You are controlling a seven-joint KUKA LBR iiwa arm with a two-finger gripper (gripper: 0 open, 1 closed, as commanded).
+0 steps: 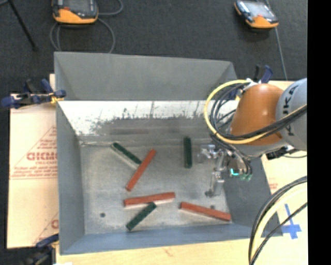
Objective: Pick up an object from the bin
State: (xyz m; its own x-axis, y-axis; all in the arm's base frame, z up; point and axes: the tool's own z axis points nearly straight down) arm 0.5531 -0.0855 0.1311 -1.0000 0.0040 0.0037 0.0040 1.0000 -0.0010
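One red stick [205,211] is seen just beside the gripper [211,191], toward the bin's [70,171] near wall, laid almost left-to-right; whether the gripper is spread or closed cannot be told.

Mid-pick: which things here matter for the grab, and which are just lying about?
In the job: gripper; grey bin; red stick at front right, nearest the gripper; green stick by the back wall.
Lying about: slanted red stick; level red stick; green stick at back left; green stick at front; orange devices outside the bin.
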